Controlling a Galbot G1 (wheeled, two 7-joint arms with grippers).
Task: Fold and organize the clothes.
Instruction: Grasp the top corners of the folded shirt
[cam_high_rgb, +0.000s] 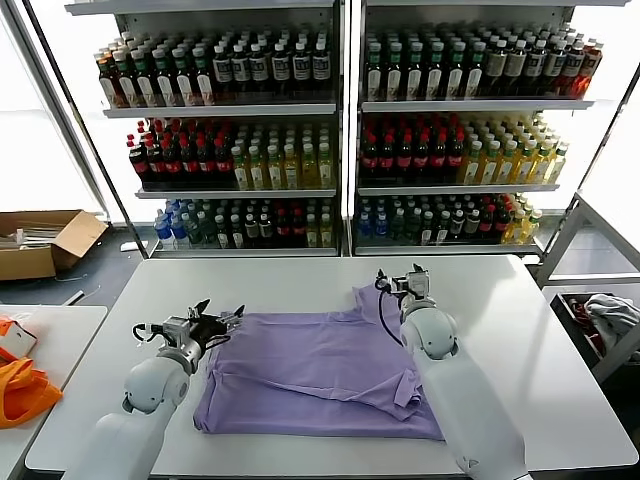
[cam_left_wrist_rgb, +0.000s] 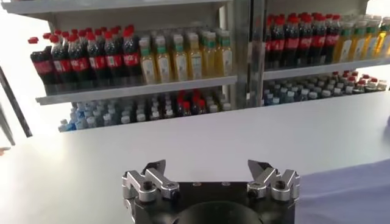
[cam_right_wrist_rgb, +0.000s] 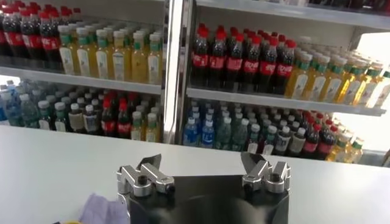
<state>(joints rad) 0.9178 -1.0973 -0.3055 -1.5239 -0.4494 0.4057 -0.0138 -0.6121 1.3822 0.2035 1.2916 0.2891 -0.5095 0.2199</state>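
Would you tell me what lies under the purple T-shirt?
The T-shirt lies flat on the white table. Only tabletop shows around it; anything beneath is covered. Both open grippers, left and right, sit at its far corners.

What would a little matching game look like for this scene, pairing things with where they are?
Things:
1. lavender T-shirt
2. left hand
3. right hand
4. cardboard box

Places:
A. on the floor, beyond the table's left end
B. open, at the shirt's far left corner
C. spread on the white table
D. open, at the shirt's far right corner

Pairs: 1-C, 2-B, 3-D, 4-A
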